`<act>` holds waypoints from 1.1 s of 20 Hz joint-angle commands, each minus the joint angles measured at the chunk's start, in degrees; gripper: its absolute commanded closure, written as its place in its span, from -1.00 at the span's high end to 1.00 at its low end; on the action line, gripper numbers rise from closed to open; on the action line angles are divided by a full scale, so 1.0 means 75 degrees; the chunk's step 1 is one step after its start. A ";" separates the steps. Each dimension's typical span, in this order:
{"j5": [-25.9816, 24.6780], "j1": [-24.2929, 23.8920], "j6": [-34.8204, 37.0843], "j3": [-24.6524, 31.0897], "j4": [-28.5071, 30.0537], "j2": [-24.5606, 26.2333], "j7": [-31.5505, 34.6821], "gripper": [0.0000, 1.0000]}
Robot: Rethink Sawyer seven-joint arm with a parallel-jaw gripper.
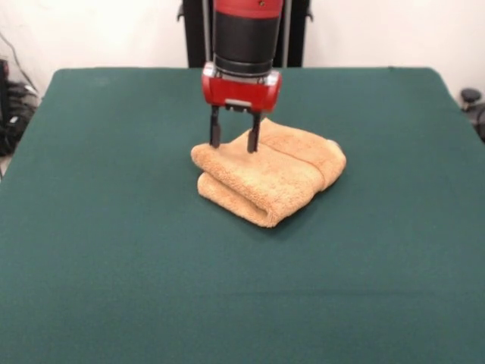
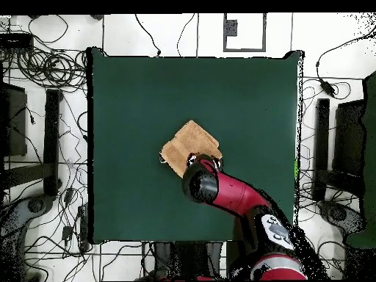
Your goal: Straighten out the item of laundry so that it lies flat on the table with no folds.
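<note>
The towel (image 1: 269, 171) sits near the middle of the table (image 1: 114, 250), a bit closer to the far edge where the robot stands. It is not flat. It is folded over on itself into a thick bundle, with a rounded fold facing the near edge.

The gripper (image 1: 234, 141) hangs right over the towel's far-left edge. Its two fingers (image 1: 215, 133) are spread apart, and the tips are down at the top of the cloth. They are not pinching anything yet. From above, the arm (image 2: 235, 192) covers that edge, so how deep the tips sit cannot be seen there.

A few things could go wrong from here. The towel is thick, so the fingers might grab both layers at once. Then the whole bundle would lift or slide and the fold would stay. The fingers might also close on just a few loops and slip off. A pull in the wrong direction could roll the towel up even more.
</note>
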 commanded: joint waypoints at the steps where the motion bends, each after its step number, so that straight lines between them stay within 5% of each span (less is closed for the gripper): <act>1: 0.0322 -0.0032 -0.0919 0.1095 -0.0550 0.0981 0.1872 1.00; 11: 0.0286 -0.0060 -0.1203 0.1154 -0.0687 0.1351 0.1786 1.00; 22: -0.0304 -0.0766 -0.0266 0.1665 -0.0642 0.1108 0.0983 1.00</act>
